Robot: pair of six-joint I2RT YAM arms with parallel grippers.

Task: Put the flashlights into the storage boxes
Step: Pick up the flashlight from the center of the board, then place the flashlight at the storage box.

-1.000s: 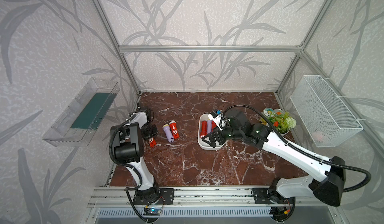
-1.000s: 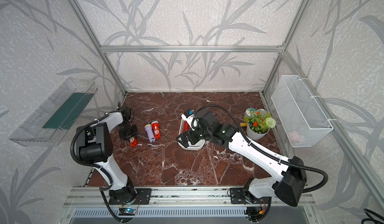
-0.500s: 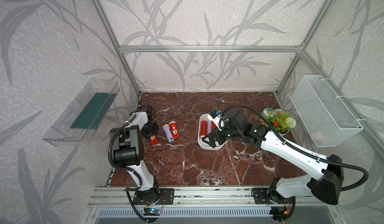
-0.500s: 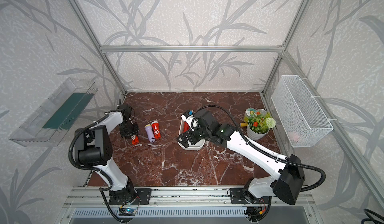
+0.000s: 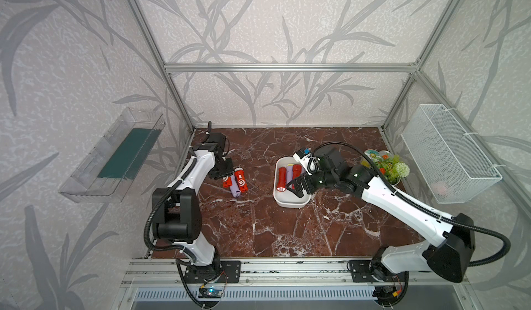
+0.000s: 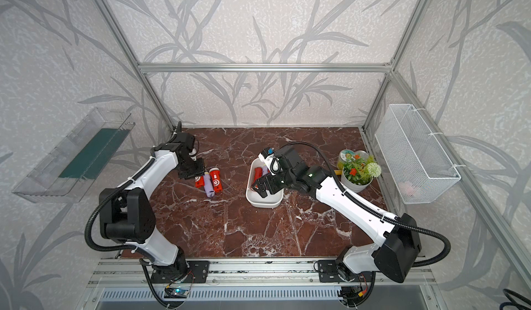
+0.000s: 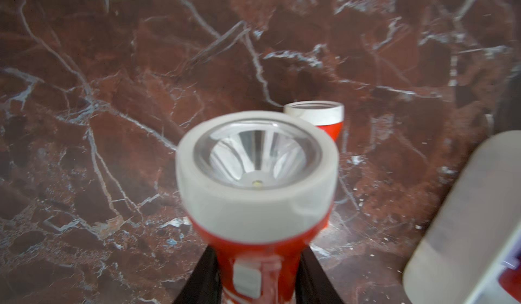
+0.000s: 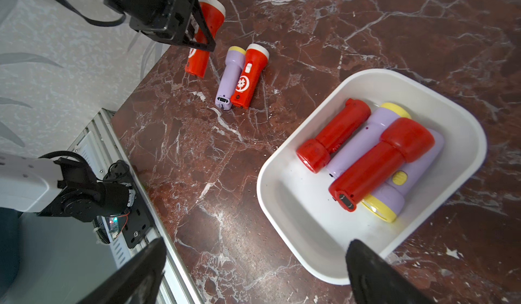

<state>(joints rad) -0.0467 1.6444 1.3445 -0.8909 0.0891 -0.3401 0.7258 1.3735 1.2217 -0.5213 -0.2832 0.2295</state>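
Fingers first: our left fingers [image 7: 203, 274] are clamped on the barrel of a red flashlight [image 7: 256, 204], lens end pointing out ahead of the wrist. Our right fingers [image 8: 135, 274] are spread wide with nothing between them, hanging over the near end of the white tub [image 5: 290, 203].

Biggest thing down there is the marble counter [image 5: 258, 236]. On it sits the white tub, long side running front to back, already holding four flashlights [image 8: 366, 153]: two red, two lavender, one red lying on top of a lavender. Left of the tub, well apart from it, a lavender flashlight [image 8: 231, 74] and a second red flashlight [image 8: 249, 74] lie touching side by side.

What matters for us: the tub is off to the right of the held flashlight, past that loose pair. The held one's long axis looks roughly parallel to the tub's, so we reckon it's mostly a sideways carry with little twisting. It's clear of the counter already. Our left arm is nearer the loose pair too.
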